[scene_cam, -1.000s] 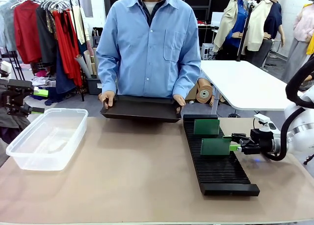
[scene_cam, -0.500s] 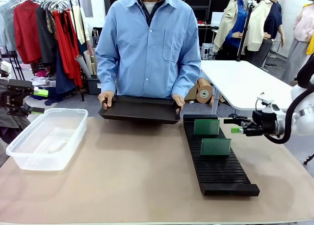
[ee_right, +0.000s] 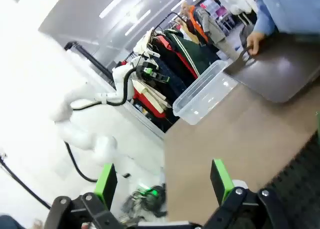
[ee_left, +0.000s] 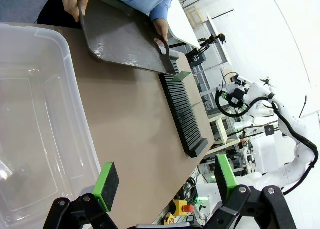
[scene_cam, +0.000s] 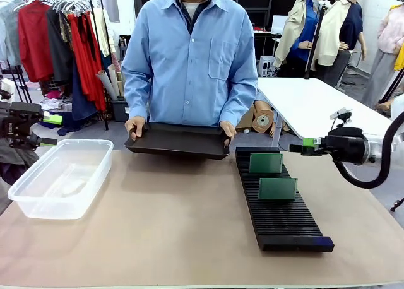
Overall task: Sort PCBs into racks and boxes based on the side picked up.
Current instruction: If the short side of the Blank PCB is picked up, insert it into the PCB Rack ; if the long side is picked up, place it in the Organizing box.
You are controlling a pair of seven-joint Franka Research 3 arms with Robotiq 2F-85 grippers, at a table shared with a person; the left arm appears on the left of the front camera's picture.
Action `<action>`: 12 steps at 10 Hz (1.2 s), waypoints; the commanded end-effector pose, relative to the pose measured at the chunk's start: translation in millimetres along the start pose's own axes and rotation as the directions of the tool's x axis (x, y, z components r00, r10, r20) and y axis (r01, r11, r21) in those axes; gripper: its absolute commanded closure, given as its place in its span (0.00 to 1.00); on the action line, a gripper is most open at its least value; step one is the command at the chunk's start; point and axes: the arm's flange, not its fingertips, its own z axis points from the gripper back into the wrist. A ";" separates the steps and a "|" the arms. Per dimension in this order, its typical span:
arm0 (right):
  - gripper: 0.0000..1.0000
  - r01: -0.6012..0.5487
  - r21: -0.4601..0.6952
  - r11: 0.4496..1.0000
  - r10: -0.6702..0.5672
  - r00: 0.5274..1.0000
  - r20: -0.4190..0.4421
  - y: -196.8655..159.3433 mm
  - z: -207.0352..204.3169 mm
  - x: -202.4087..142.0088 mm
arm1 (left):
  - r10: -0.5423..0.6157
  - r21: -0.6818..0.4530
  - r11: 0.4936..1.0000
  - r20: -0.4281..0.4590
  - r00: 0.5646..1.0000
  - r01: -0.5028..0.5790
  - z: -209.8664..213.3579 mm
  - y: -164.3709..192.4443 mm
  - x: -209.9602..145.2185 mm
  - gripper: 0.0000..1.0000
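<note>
Between picks: two PCBs (scene_cam: 270,176) upright in rack (scene_cam: 278,207). Right gripper (scene_cam: 297,149) jaws wide, empty; left gripper (ee_left: 162,181) likewise. Person's tray (scene_cam: 178,141) empty.

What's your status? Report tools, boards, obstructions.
Right tool open, empty, over the table's right side. Left tool open above the clear tub. Two boards upright in the rack. Person holds black tray at far edge.
</note>
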 end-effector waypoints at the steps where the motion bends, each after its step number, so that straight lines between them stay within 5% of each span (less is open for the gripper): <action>1: 0.00 0.180 -0.035 0.983 -0.176 0.981 0.080 20.5 -1.0 1.0 | -0.004 -0.005 1.000 -0.001 1.000 0.004 1.0 -2.2 -0.6 0.00; 4: 0.00 0.333 -0.093 0.938 -0.331 0.943 0.029 37.9 0.8 -3.0 | -0.004 -0.005 1.000 -0.001 1.000 0.004 1.0 -2.2 -0.6 0.00; 12: 0.00 0.330 -0.126 0.935 -0.337 0.941 -0.041 47.2 2.6 0.4 | -0.004 -0.005 1.000 -0.001 1.000 0.004 1.0 -2.2 -0.6 0.00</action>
